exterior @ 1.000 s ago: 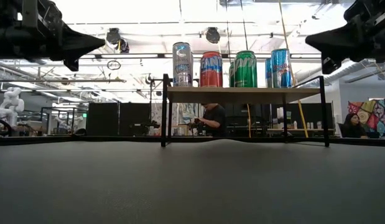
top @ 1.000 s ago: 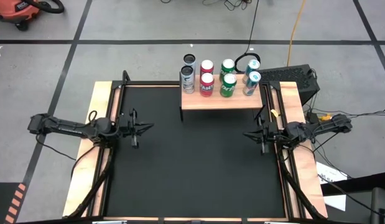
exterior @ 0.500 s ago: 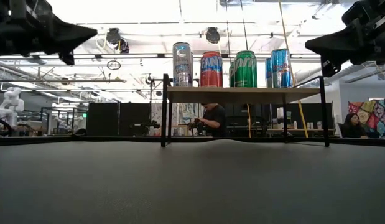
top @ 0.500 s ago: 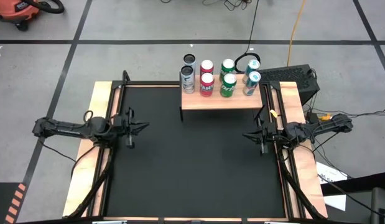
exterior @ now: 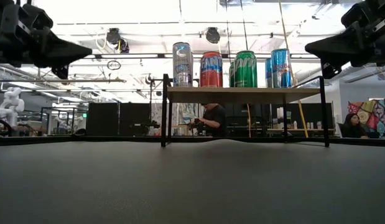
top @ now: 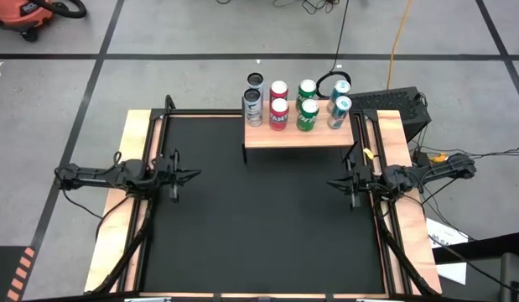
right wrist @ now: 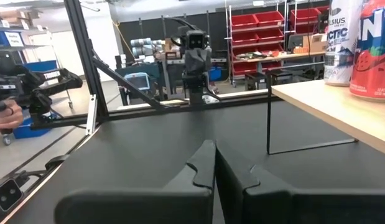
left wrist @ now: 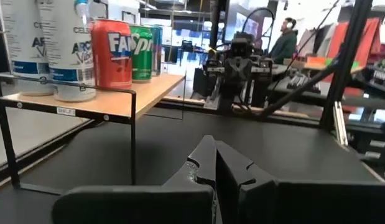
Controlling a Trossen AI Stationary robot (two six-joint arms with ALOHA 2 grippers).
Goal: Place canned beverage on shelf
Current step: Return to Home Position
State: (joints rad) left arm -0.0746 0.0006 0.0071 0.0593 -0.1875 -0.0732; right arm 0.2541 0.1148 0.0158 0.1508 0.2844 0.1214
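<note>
The light-wood shelf (top: pixel 298 136) on thin black legs stands at the table's far edge, right of middle. On it stand several cans in two rows: silver (top: pixel 253 106), red (top: pixel 278 113), green (top: pixel 307 115) and blue (top: pixel 339 111). They also show in the low view (exterior: pixel 211 69). My left gripper (top: pixel 196 173) is shut and empty above the table's left side. My right gripper (top: pixel 330 182) is shut and empty above the table's right side.
The black table top (top: pixel 259 226) lies between the two arms, with wooden side rails (top: pixel 129 143). A black box and cables (top: pixel 393 105) sit beyond the table's far right corner. A person (exterior: pixel 212 119) shows in the room behind the shelf.
My left arm has drawn back toward the table's left edge, its gripper staying shut and empty. The right arm and the cans have kept still.
</note>
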